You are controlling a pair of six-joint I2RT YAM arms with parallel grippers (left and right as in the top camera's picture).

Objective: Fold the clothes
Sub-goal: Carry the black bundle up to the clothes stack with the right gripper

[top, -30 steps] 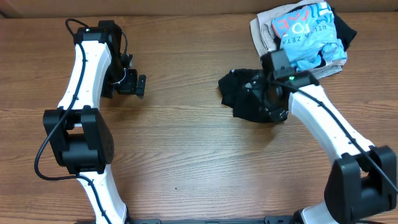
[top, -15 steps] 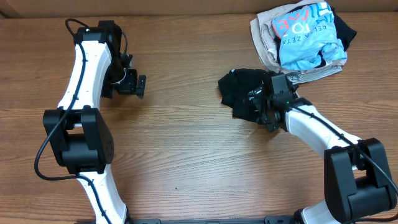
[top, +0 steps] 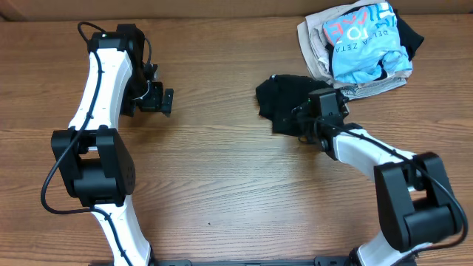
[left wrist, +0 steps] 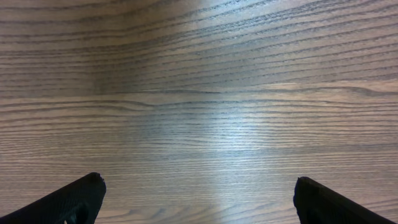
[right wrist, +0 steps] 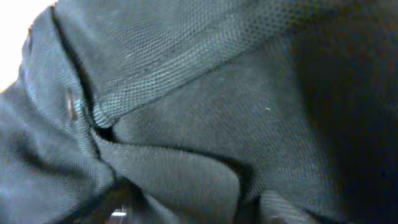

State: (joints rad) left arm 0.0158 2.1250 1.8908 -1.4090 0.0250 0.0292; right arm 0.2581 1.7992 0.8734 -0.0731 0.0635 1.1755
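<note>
The black garment (top: 284, 100) lies crumpled on the wooden table, right of centre. My right gripper (top: 305, 124) is low at its near right edge, pressed into the cloth. In the right wrist view, black mesh fabric (right wrist: 205, 118) with a seam fills the frame and bunches between the jaws, hiding the fingers; the gripper is still partly open, closing on the cloth. No logo shows. My left gripper (top: 161, 100) hangs over bare table at the far left, well away from the garment. Its fingertips (left wrist: 87, 190) stand wide apart, open and empty.
A pile of clothes sits at the back right: a light-blue shirt with red and white lettering (top: 363, 41) on beige folded garments (top: 314, 46), with a dark piece (top: 411, 33) at its right. The table's far edge (top: 222, 15) runs just behind.
My right arm has lowered and swung left, and the black garment has shifted slightly left and back with it, bunching tighter. The left arm has not moved.
</note>
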